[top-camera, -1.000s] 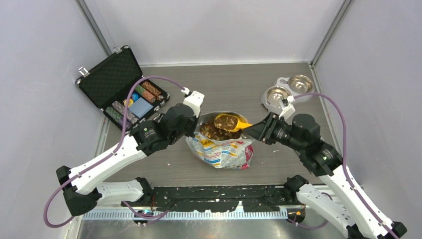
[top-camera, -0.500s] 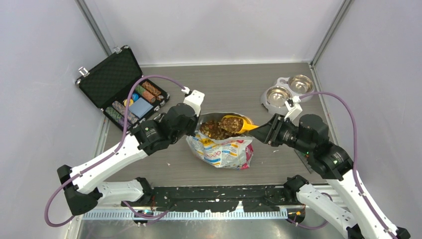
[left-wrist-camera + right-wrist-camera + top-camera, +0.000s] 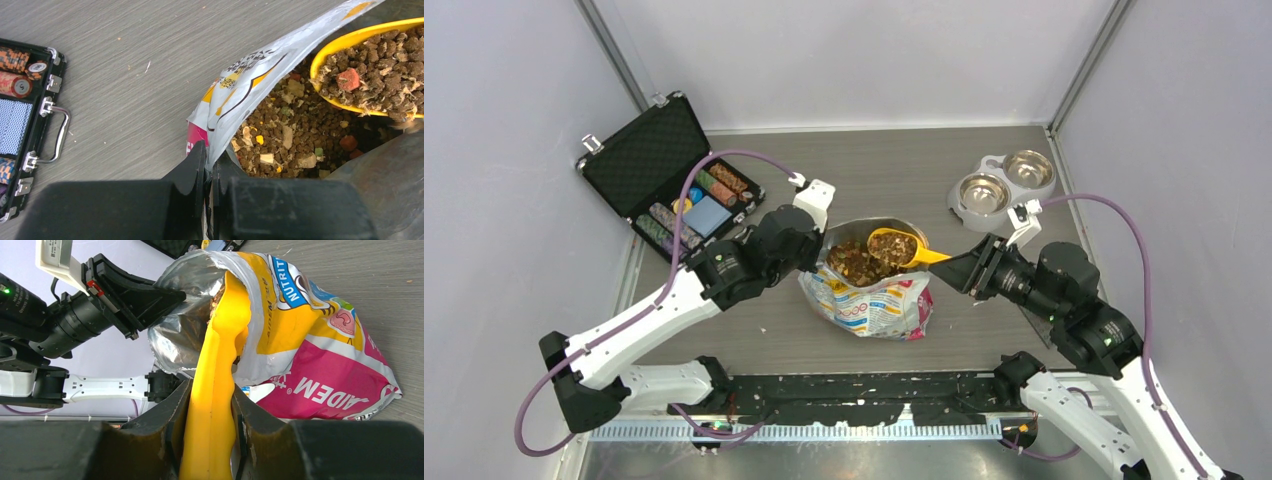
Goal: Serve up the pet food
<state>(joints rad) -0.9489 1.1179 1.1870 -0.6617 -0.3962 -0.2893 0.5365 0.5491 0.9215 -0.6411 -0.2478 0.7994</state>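
Observation:
The pet food (image 3: 852, 264) fills the open printed foil bag (image 3: 879, 308) lying mid-table; the left wrist view shows brown kibble (image 3: 295, 135) inside it. My left gripper (image 3: 810, 256) is shut on the bag's left rim (image 3: 209, 165) and holds the mouth open. My right gripper (image 3: 959, 268) is shut on the handle of a yellow scoop (image 3: 212, 390). The scoop's bowl (image 3: 892, 246) is heaped with kibble (image 3: 380, 65) and sits over the bag's mouth. Two empty steel bowls (image 3: 984, 192) stand in a white holder at the back right.
An open black case of poker chips (image 3: 674, 180) lies at the back left; its latch side shows in the left wrist view (image 3: 30, 135). The enclosure's white walls stand left, right and behind. A few crumbs lie on the wood-grain table (image 3: 754, 330).
My right arm has drawn back to the right, and the loaded scoop has shifted slightly right over the bag's mouth. My left gripper and the bag have stayed put.

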